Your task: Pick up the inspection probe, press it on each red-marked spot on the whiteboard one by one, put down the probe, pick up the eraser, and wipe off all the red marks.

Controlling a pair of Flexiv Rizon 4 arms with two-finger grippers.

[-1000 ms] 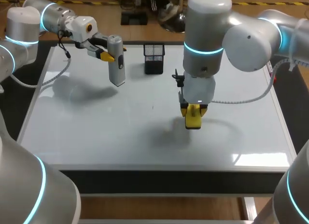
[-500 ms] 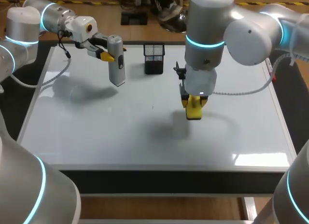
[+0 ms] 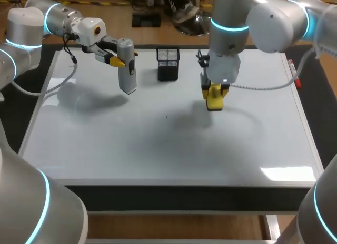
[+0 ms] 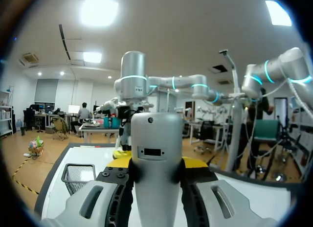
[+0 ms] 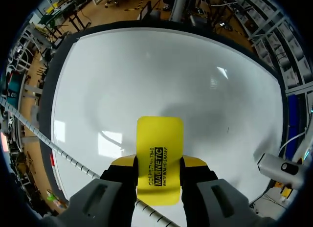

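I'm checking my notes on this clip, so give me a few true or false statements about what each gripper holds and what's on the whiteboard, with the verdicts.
1. The left gripper is shut on the grey inspection probe. True.
2. The right gripper is open and empty. False: it is shut on the yellow eraser.
3. In the head view, a black mesh basket stands between the probe and the eraser, near the far edge of the whiteboard. True.
4. The probe lies flat on the whiteboard. False: it is held upright in the left gripper.
5. Red marks cover the middle of the whiteboard. False: no red marks show on it.
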